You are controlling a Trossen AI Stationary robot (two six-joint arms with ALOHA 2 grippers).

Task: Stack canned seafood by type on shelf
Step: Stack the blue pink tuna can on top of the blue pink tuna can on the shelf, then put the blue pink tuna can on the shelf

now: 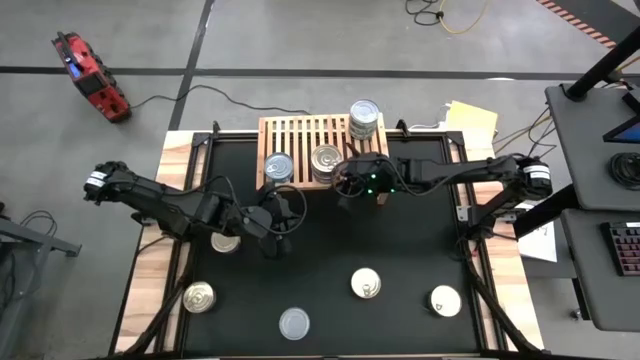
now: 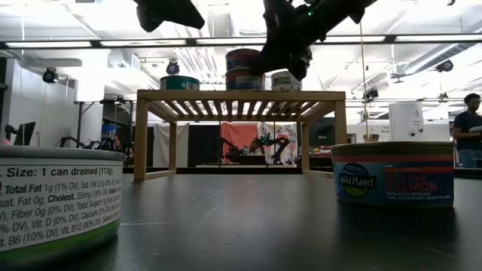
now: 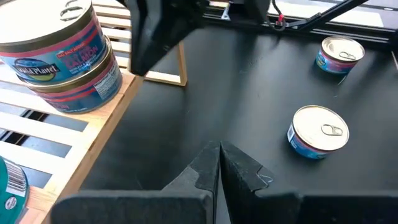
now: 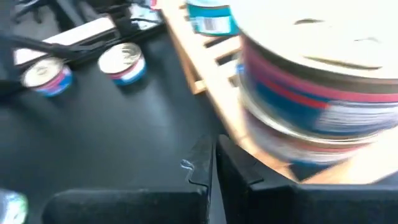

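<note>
The right gripper [image 1: 345,185], fingers closed on nothing, hovers at the shelf [image 1: 300,135] front edge; the nearest loose can [image 1: 366,283] lies below it, lower centre. The left gripper [image 1: 280,235] is closed too.

near can [image 2: 56,199] — "Total Fat 1g"; salmon can [image 2: 393,175] — "Wild Planet", "SALMON"

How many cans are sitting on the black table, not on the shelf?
5 cans: one partly under the left arm, one front-left, one front-centre, one right of centre, one front-right. The arms could hide another.
</note>
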